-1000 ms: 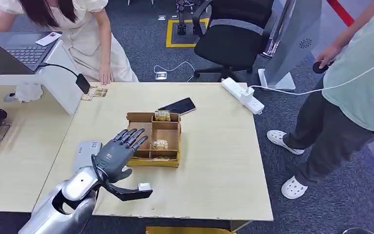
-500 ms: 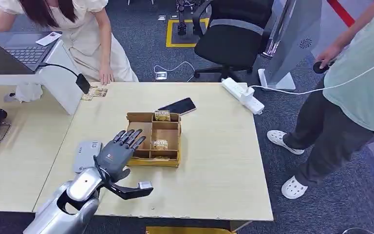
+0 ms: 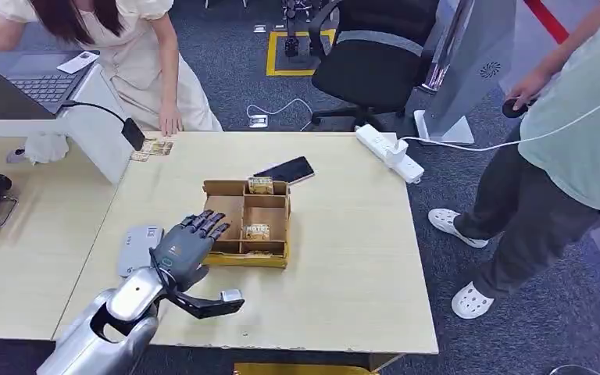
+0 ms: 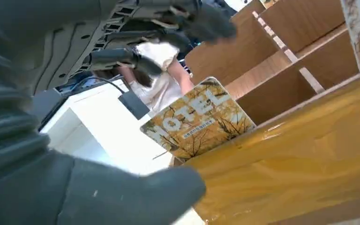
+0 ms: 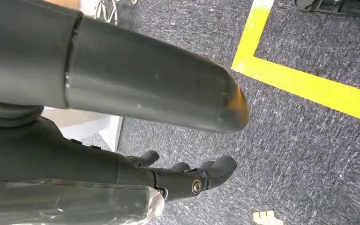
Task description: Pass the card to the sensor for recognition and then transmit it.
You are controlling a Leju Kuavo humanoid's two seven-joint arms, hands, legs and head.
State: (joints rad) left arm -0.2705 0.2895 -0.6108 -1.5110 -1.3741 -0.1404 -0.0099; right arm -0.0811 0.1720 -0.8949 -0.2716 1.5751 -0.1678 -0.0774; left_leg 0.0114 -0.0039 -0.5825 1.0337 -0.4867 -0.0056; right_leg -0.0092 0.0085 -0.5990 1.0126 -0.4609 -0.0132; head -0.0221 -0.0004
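Head view first, and you should start with the table [image 3: 344,273], the pale wooden top that carries everything. A person in a light dress [image 3: 137,55] leans on its far edge, and another person in a green shirt [image 3: 570,133] stands off to your right with a white cable trailing to the power strip [image 3: 389,152]. Near the middle sits the cardboard tray [image 3: 266,258] with its compartments; just behind it lies a dark phone [image 3: 284,170]. To the tray's left, flat on the table, is the grey sensor [image 3: 137,248].

Your left hand [image 3: 186,246] has slid down and slightly back toward the tray's near-left corner over the last second; its fingers, spread before, are now drawn closer together and dipping at the tray's rim. It holds nothing, fingers apart. That looks like the start of the reach for a card, so the pick is not yet made.

One patterned hotel card [image 3: 255,231] stands in a middle compartment, another card [image 3: 261,185] in the far one. From the left wrist view you see the hotel card [image 4: 198,119] tilted up above the tray's wall, with the thumb [image 4: 136,199] below and the dark fingers [image 4: 187,23] above, none touching it.

Your right hand [image 5: 187,178] hangs over the carpet, fingers loosely curled and apart, holding nothing.
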